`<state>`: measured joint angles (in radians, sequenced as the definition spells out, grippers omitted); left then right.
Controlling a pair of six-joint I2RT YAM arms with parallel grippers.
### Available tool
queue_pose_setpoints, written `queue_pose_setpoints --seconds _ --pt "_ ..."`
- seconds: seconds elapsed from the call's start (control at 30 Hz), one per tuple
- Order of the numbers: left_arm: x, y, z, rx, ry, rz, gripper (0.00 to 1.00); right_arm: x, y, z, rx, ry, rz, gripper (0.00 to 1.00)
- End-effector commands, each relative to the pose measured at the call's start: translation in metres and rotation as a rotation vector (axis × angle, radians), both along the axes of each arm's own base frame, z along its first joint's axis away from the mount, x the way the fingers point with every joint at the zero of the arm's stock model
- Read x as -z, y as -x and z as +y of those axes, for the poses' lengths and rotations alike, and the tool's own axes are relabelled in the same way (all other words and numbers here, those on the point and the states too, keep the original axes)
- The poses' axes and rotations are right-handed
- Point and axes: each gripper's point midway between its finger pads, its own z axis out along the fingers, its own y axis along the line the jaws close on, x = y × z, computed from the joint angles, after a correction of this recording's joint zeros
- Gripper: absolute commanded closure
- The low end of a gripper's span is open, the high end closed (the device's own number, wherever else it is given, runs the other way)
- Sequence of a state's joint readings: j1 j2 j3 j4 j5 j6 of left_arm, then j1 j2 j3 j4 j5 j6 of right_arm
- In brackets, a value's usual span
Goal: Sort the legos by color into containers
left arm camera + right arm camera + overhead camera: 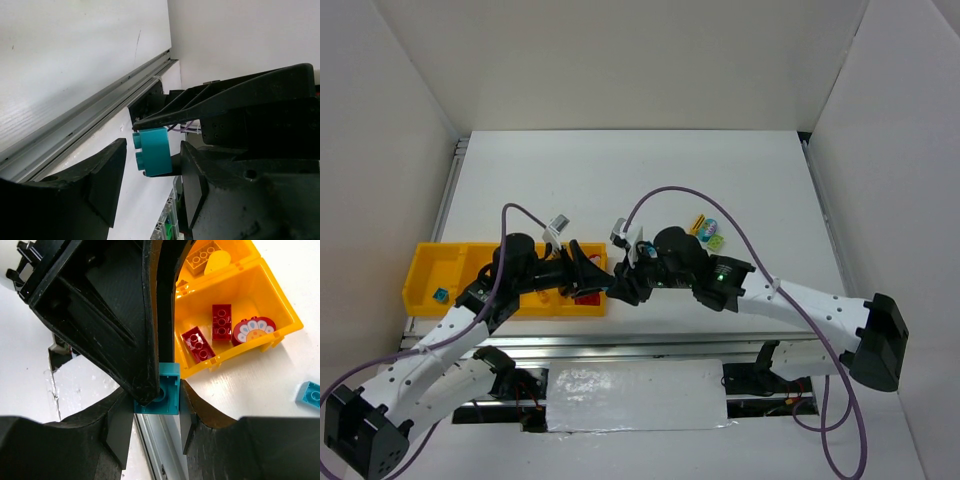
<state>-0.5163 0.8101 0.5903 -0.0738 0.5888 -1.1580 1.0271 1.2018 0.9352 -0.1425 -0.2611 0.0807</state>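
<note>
1. Right wrist view: the right fingers (117, 435) pinch a teal lego (167, 390) from both sides, just beside the corner of the yellow tray (280, 305).
2. Left wrist view: the left fingers (107, 175) stand wide on either side of that lego. Whether one touches it is hard to tell.
3. The tray's end compartment holds two dark red legos (221, 321) and a round red piece (253, 331).
4. A second teal lego (311, 392) lies on the worktop (250, 380) near the tray.
5. Top external view: some loose legos (710, 232) lie to the tray's right.
</note>
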Motion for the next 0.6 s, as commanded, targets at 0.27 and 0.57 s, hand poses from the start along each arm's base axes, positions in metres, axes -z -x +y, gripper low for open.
queue_pose_setpoints --seconds 0.27,0.57 --pt "-0.017 0.002 -0.006 0.034 0.020 -0.083 1.00 -0.034 -0.011 0.024 0.009 -0.094 -0.043 0.82" --pt "-0.004 -0.039 0.046 -0.284 -0.279 -0.094 1.00 -0.022 -0.019 0.006 0.113 -0.093 -0.044 0.00"
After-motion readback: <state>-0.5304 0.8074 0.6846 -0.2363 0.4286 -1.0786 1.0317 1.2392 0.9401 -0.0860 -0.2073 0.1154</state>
